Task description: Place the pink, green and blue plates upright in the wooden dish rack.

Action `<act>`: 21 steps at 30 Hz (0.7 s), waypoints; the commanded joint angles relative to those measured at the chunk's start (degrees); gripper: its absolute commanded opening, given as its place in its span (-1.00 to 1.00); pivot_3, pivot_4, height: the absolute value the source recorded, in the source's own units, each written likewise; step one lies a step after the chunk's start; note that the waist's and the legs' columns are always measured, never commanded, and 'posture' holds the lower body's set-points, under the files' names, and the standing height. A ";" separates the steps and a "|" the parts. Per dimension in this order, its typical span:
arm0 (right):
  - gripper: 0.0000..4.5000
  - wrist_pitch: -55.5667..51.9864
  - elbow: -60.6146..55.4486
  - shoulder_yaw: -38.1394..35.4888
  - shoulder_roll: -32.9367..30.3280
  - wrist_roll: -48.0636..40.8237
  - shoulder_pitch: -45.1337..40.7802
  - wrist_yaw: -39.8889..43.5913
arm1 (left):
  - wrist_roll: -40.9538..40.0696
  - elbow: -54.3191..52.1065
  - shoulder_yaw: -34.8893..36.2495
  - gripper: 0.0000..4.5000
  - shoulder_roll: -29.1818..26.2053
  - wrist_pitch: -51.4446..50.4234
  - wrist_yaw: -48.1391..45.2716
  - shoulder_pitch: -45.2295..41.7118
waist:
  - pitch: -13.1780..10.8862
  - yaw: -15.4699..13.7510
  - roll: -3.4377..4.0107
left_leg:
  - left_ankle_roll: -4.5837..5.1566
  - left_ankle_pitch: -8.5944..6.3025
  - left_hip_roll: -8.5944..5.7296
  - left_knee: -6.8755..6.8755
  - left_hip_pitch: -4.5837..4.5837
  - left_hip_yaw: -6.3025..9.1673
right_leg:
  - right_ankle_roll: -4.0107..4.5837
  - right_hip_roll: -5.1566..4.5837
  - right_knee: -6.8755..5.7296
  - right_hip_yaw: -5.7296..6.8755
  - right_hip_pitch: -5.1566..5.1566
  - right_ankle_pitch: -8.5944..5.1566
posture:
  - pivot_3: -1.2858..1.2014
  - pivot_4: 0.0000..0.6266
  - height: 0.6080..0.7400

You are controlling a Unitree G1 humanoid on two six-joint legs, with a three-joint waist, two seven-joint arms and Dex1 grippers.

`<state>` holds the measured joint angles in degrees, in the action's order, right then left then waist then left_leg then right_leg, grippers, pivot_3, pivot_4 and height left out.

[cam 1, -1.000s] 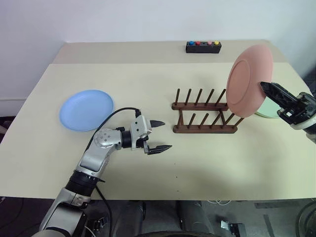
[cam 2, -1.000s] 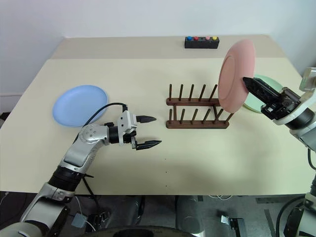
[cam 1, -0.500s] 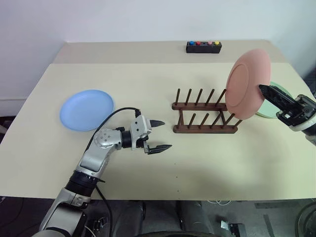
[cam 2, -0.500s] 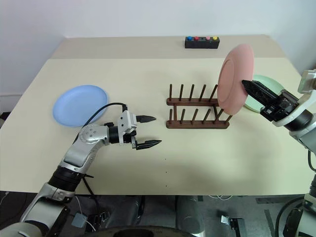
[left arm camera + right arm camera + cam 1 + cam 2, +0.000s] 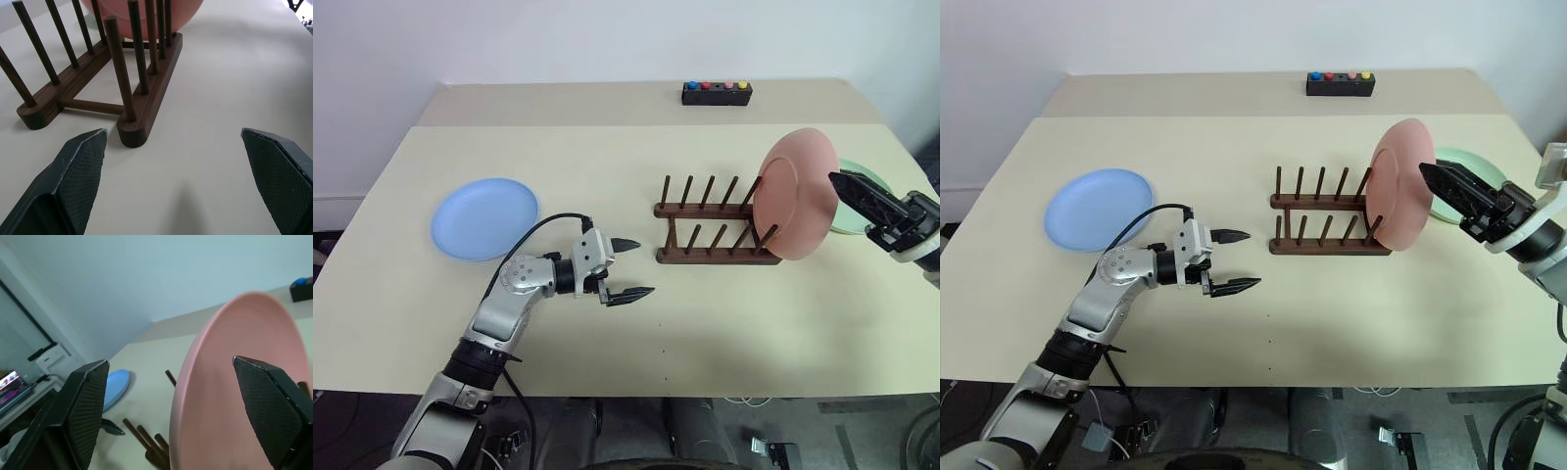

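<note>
**Pink plate in the rack: 1 of 3 placed, 2 to fetch**

Head views. We record the pink plate standing on edge at the right end of the wooden dish rack, leaning slightly among the last pegs. Our right gripper sits just beside its rim, fingers spread and, as far as we can tell, off the plate. The green plate lies flat on the table behind the pink one, mostly hidden. The blue plate lies flat well to the left. Our left gripper hovers low between blue plate and rack, fingers wide apart, holding nothing.

Left wrist view. The rack's near end shows, 2 peg rows, the pink plate at the far end; the textured fingertips stand apart over bare table.

Right wrist view. The pink plate's face fills the right part of the gap between the spread pads.

Judgement. Step 1 looks complete. Next we must draw the right gripper clear without nudging the plate, then pick up the green plate nearby.
</note>
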<state>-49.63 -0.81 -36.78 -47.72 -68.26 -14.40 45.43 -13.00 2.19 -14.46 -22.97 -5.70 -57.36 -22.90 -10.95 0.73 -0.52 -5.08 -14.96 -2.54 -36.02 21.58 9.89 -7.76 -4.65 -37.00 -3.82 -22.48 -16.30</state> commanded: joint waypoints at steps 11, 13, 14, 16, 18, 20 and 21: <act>0.87 10.13 -0.37 -11.42 -8.85 13.56 9.81 4.19 | -0.60 -1.59 0.57 1.00 -0.02 0.14 -0.36 0.20 | 0.00 -0.07 0.00 | 0.00 0.00 0.00 -0.01 0.01 -0.02 | -0.01 0.00 0.00 0.00 0.01 0.00 | 0.03 -0.52 1.00; 0.94 14.46 0.97 -9.28 -10.48 19.94 12.93 5.85 | -0.59 -1.40 0.54 1.00 -0.06 0.23 -0.51 0.06 | -0.01 0.00 -0.01 | 0.00 0.00 0.00 -0.01 0.00 -0.03 | -0.02 0.00 0.02 0.00 0.01 -0.01 | 0.03 -0.52 1.00; 0.94 17.31 2.56 -7.01 -11.10 24.07 13.60 5.30 | -0.56 -1.19 0.47 1.00 0.00 0.30 -0.59 -0.12 | -0.01 0.07 -0.01 | 0.00 0.00 -0.01 -0.02 0.00 -0.05 | -0.02 0.00 0.02 -0.01 0.02 -0.01 | 0.03 -0.52 1.00; 0.94 23.12 7.01 -1.33 -11.88 32.50 12.93 2.90 | -0.49 -0.88 0.24 1.00 0.16 0.41 -0.82 -0.50 | -0.01 0.48 -0.01 | 0.00 0.00 0.00 -0.02 -0.08 -0.12 | -0.02 0.00 0.01 -0.06 0.03 -0.01 | 0.03 -0.52 1.00; 0.94 28.15 10.45 2.95 -12.20 38.83 11.57 1.24 | -0.41 -0.52 0.17 1.00 0.34 0.47 -0.98 -0.85 | 0.00 0.56 0.00 | 0.00 0.00 0.00 -0.02 -0.11 -0.17 | -0.02 0.00 -0.01 -0.13 0.03 0.00 | 0.03 -0.52 1.00; 0.94 33.98 14.64 8.71 -13.19 46.54 10.35 -0.12 | -0.33 -0.25 0.23 1.00 0.42 0.53 -1.16 -1.09 | 0.01 0.47 0.08 | 0.00 0.00 0.00 -0.01 -0.10 -0.18 | -0.02 0.00 -0.02 -0.14 0.01 0.00 | 0.03 -0.52 1.00; 0.94 36.68 17.46 12.13 -13.39 50.32 8.74 -0.93 | -0.30 -0.10 0.31 1.00 0.43 0.54 -1.28 -1.24 | 0.01 0.52 0.10 | 0.00 0.00 0.00 -0.01 -0.09 -0.17 | -0.02 0.00 -0.02 -0.15 0.00 -0.01 | 0.03 -0.52 1.00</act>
<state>-18.00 14.47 -27.22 -59.20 -23.52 -3.88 45.85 -13.04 2.80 -14.65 -22.51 -5.75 -58.51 -23.30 -10.94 1.25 -0.42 -5.08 -14.96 -2.54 -36.01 21.49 9.71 -7.79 -4.65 -37.02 -3.97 -22.49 -16.31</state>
